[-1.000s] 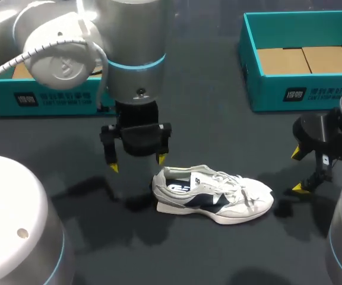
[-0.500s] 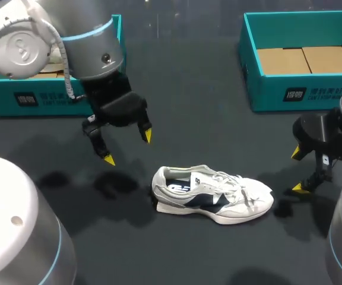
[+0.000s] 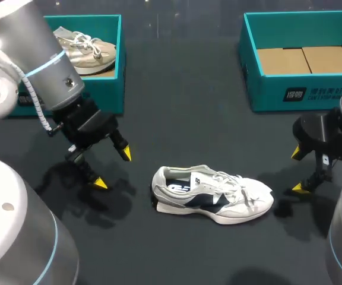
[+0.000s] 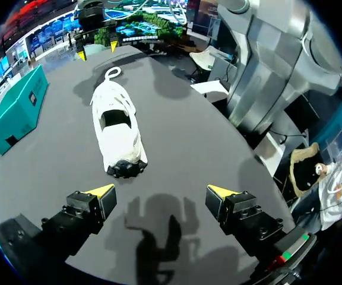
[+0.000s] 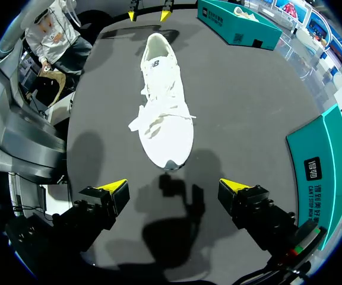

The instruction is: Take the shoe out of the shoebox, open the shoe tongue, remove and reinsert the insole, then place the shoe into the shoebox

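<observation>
Boxes first: the left box (image 3: 109, 90) sits at the far left of the table (image 3: 189, 101) with a beige shoe (image 3: 91, 47) lying in it, and my left arm (image 3: 37, 65) crosses in front of its near wall. The right box (image 3: 266, 92) stands far right, showing a brown cardboard floor (image 3: 304, 59). Both are well back from the white shoe (image 3: 212, 194).

That one lies on its sole out on the dark table, near the middle. Its heel points to my left side and its toe to my right, with the laces loose on top.

My left gripper (image 3: 112, 168) hangs low over the table, off the heel end, fingers spread wide and holding nothing. From its wrist camera the heel is ahead and to the left of the gap's middle, apart from both yellow tips.

My right gripper (image 3: 296, 171) is near the toe end, fingers parted too, nothing in them. Its wrist camera has the toe straight ahead, near but not touching. In each wrist camera the gripper's own shadow falls on the table between the fingers.
</observation>
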You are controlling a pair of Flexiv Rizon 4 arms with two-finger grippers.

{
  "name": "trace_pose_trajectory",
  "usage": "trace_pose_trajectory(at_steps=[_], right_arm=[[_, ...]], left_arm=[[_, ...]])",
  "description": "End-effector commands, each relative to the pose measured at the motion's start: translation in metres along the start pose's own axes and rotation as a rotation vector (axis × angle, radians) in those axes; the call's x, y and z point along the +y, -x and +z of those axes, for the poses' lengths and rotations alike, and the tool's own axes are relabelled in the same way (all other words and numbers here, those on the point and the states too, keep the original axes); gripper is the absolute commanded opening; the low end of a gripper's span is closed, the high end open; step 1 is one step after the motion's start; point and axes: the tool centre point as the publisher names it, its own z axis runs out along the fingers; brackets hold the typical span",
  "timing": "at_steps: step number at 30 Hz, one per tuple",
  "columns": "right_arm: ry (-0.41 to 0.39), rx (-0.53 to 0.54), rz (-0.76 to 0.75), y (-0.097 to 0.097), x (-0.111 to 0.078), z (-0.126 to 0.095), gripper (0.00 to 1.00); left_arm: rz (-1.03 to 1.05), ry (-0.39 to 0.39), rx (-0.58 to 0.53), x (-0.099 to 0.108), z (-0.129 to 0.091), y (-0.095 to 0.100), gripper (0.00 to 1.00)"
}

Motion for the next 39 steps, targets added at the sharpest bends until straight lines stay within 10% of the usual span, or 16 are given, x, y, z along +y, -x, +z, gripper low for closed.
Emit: trace_pose_trajectory(at_steps=[1, 8, 21, 34, 39], right_arm=[[-0.001, -0.003, 0.0, -0.002, 0.0, 0.0, 1.0], [-0.001, -0.003, 0.0, -0.002, 0.0, 0.0, 1.0], [-0.001, -0.003, 0.0, -0.002, 0.0, 0.0, 1.0], [-0.001, -0.003, 0.0, -0.002, 0.0, 0.0, 1.0], [-0.001, -0.003, 0.0, -0.002, 0.0, 0.0, 1.0]], left_arm=[[-0.11, -0.173, -0.266, 0.006, 0.004, -0.006, 1.0], [-0.11, -0.173, -0.266, 0.006, 0.004, -0.006, 1.0], [-0.221, -0.473, -0.217, 0.051, 0.032, 0.006, 1.0], [-0.216, -0.476, -0.171, 0.054, 0.038, 0.006, 1.0], [-0.226, -0.598, -0.296, 0.063, 0.05, 0.012, 1.0]])
